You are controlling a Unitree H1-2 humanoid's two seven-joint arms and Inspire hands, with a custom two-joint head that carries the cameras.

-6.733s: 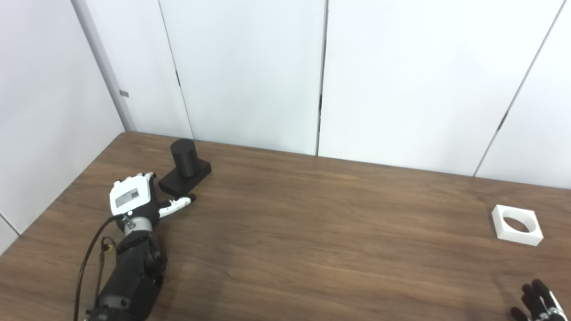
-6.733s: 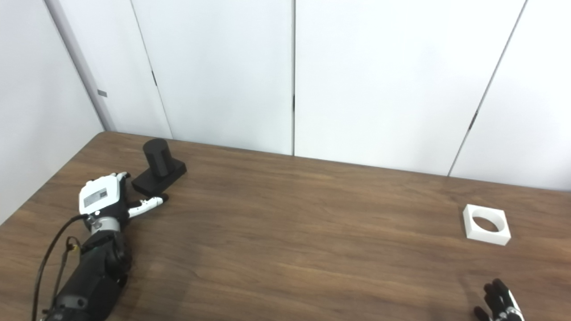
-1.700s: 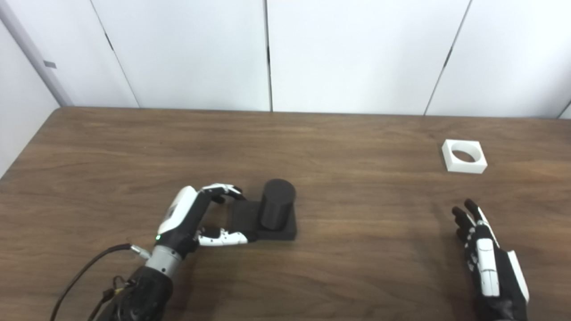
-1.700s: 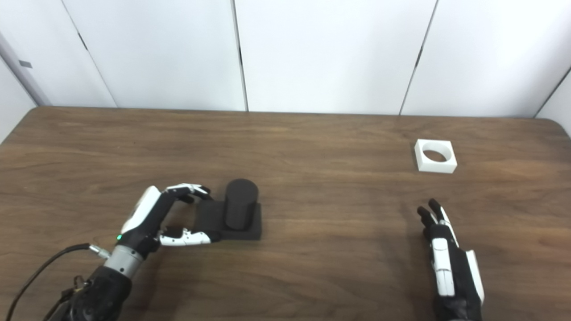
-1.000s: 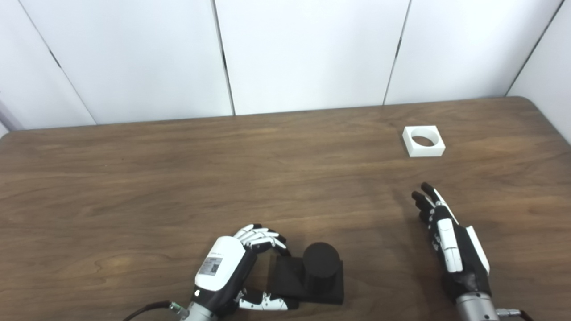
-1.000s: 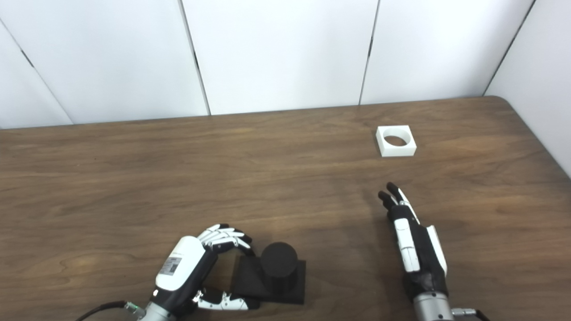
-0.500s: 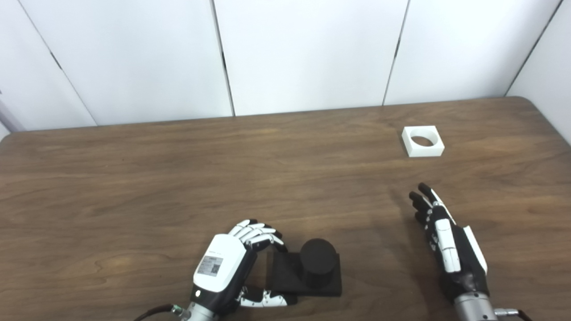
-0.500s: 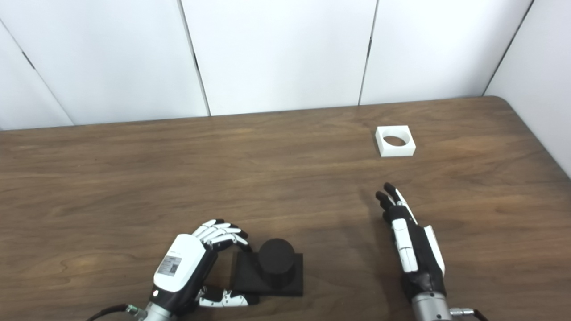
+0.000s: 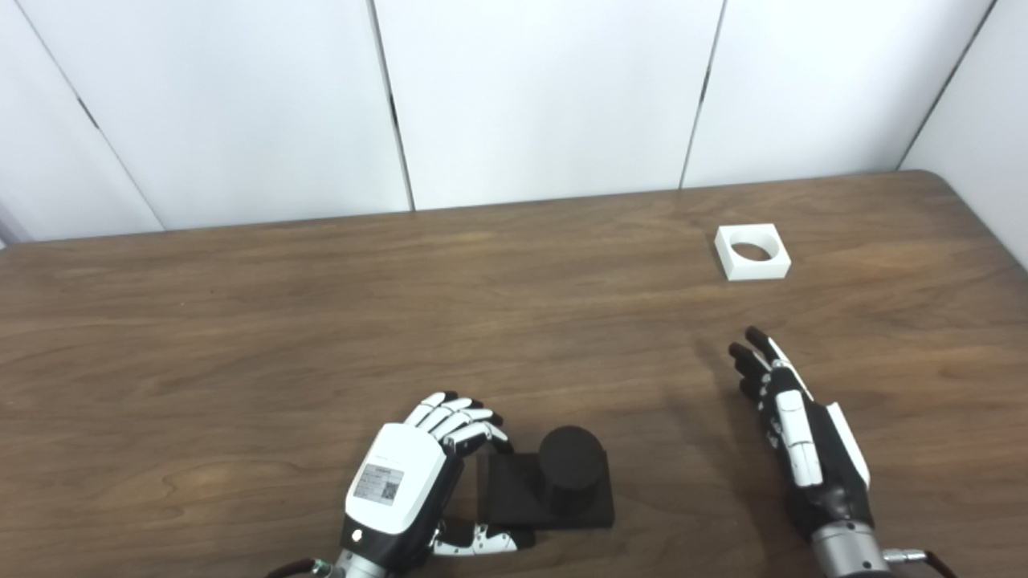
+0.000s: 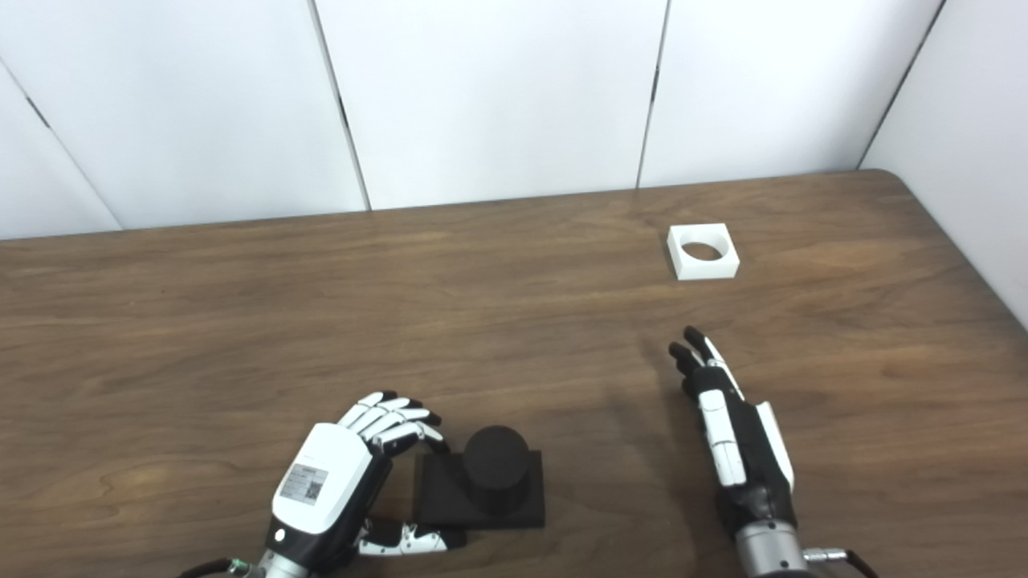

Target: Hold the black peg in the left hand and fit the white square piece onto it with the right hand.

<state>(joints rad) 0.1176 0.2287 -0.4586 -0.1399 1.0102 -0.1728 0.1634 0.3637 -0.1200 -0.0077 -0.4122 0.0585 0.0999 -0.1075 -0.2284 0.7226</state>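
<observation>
On the tabletop point(image 9: 241, 321), the left hand point(image 9: 409, 482) clasps the black peg point(image 9: 554, 482); the right hand point(image 9: 795, 425), spread and empty, hasn't reached the white square piece point(image 9: 752, 252).

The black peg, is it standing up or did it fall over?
Standing up. The black peg rises from its flat base, round top facing up, with the left hand at the base's edge.
</observation>
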